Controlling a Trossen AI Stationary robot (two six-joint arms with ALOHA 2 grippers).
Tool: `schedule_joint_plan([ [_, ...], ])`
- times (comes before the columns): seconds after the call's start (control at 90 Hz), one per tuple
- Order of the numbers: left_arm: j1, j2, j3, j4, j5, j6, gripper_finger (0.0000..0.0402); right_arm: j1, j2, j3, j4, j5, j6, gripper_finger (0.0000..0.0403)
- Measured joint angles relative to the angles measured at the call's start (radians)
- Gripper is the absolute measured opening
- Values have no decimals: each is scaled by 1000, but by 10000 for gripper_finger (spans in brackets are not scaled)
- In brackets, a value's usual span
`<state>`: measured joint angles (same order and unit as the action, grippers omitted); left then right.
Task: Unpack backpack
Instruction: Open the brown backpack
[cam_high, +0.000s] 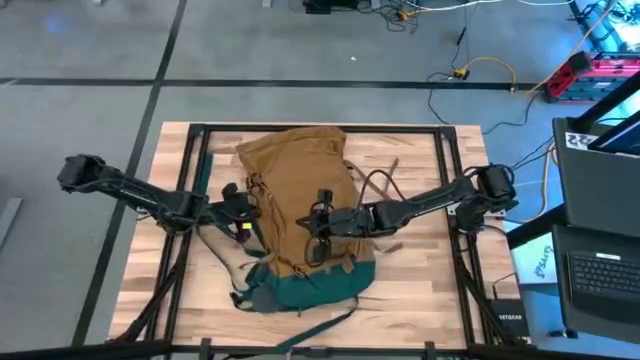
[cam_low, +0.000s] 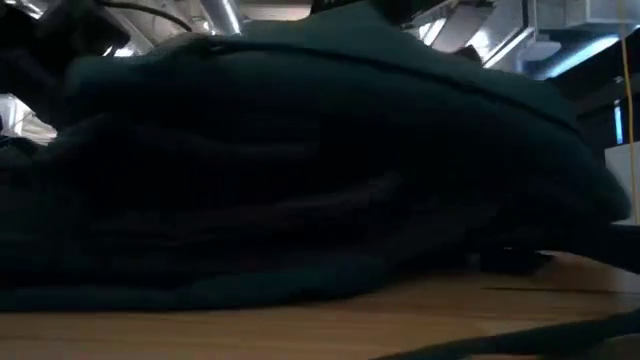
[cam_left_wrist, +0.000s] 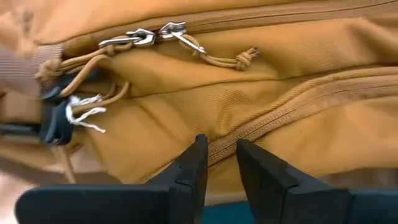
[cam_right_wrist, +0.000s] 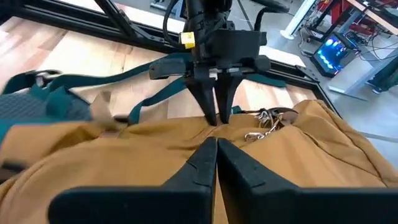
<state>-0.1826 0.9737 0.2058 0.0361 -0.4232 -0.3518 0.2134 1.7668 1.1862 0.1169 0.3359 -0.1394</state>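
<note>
Backpack (cam_high: 300, 190) lies flat on the worktop (cam_high: 420, 290) between my two hands, zips closed, long axis front-to-back, teal base toward the camera edge. Left hand (cam_left_wrist: 217, 158), fingers slightly apart, sits at its side seam. Right hand (cam_right_wrist: 216, 152), fingers together, rests on top. I judge the fabric soft and floppy; grip the zip pulls (cam_left_wrist: 149, 36).
</note>
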Motion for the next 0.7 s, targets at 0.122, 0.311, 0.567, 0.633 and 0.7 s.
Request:
schedule_joint_plan([
  [0.122,-1,33,-2,83,54,30,76,-8,0,1,19,-4,4,0],
  [0.311,-1,90,-2,211,108,89,76,-40,12,2,53,-23,3,0],
  [0.567,-1,168,-2,338,153,125,76,-99,121,67,12,-140,42,0],
  [0.633,-1,185,-2,364,158,133,76,-101,163,122,-37,-152,48,0],
  [0.7,-1,202,-2,390,163,141,76,-104,205,184,-98,-156,50,0],
])
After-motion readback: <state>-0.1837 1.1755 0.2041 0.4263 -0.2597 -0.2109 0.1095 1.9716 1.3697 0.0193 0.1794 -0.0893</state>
